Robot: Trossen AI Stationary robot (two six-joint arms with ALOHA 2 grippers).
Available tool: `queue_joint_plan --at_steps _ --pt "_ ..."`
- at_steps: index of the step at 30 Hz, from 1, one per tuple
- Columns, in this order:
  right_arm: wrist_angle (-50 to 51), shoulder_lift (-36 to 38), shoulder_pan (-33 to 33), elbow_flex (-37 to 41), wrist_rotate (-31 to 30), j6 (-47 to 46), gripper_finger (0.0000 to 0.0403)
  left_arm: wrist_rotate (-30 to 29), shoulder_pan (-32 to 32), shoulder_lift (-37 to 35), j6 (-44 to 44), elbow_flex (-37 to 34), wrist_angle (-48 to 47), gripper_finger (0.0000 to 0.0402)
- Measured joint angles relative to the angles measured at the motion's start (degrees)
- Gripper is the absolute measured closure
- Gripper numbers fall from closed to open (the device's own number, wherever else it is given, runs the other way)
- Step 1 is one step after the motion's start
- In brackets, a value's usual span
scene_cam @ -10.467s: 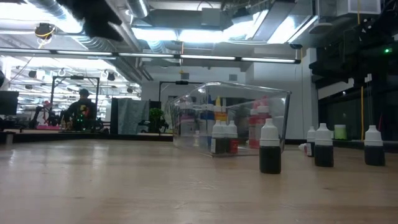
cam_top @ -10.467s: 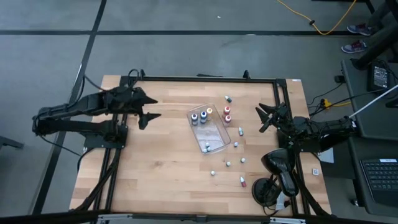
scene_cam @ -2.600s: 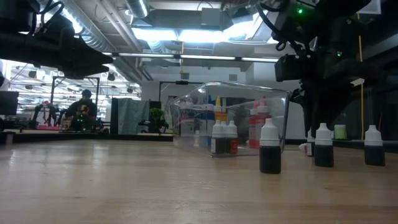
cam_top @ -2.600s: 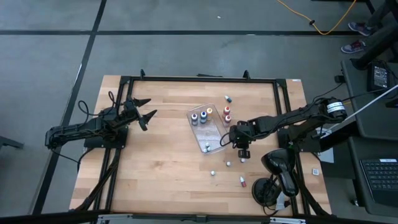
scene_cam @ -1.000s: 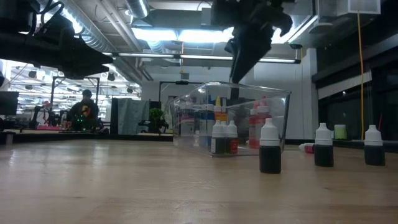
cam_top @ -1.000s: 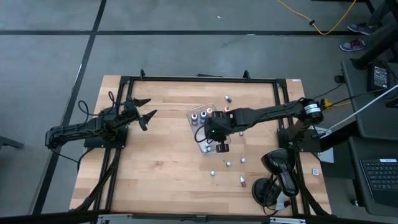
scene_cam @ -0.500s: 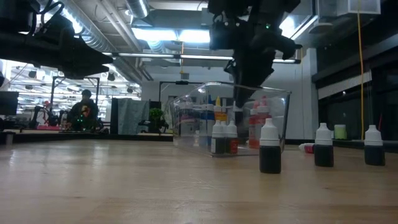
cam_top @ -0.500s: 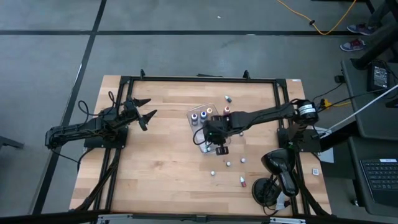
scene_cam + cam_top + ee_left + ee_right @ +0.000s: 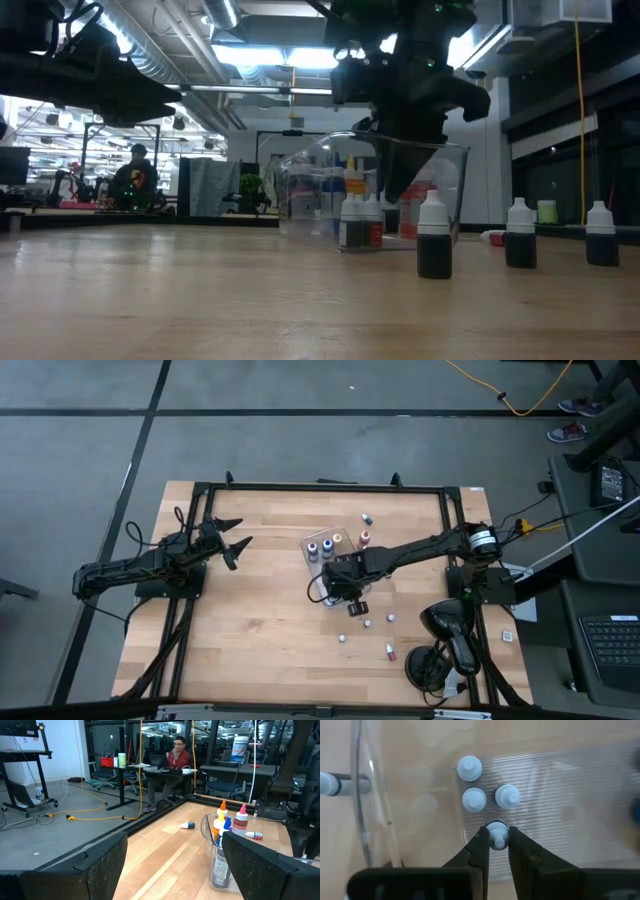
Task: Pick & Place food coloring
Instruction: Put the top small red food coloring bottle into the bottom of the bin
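Right claw point(image 9: 497, 841) is clamped on one small food coloring bottle point(image 9: 497, 835), pale cap up, long axis upright, directly under the wrist and inside the clear tray point(image 9: 322, 579) beside three bottles point(image 9: 475, 799) already standing there. Bottle colour can't be made out, prob. dark. Left claw point(image 9: 232, 536) is spread apart, parked well off at worktop point(image 9: 260, 620) left side; right arm is nearer.

Wooden table point(image 9: 260, 620), clear tray point(image 9: 322, 570) near its middle, small food coloring bottles point(image 9: 366, 623) scattered beside it

Right arm now over the tray
The right gripper point(image 9: 497, 851) moved from the table's right edge into the clear rectangular plastic tray point(image 9: 352, 565); it clamps a small white-capped bottle point(image 9: 497, 834).
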State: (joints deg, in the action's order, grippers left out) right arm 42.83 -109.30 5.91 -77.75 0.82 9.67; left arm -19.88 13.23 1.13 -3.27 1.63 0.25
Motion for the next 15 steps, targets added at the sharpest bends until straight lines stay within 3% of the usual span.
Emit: queue_joint_plan --at_steps 8,15 --pt "-0.5 -0.2 0.0 -0.1 0.6 0.0 0.0344 0.0 0.0 0.0 0.0 0.0 0.0 0.0082" --pt "-0.5 -0.3 -0.1 -0.1 1.0 -0.1 0.0299 0.0 0.0 0.0 0.0 0.0 0.0 0.0082"
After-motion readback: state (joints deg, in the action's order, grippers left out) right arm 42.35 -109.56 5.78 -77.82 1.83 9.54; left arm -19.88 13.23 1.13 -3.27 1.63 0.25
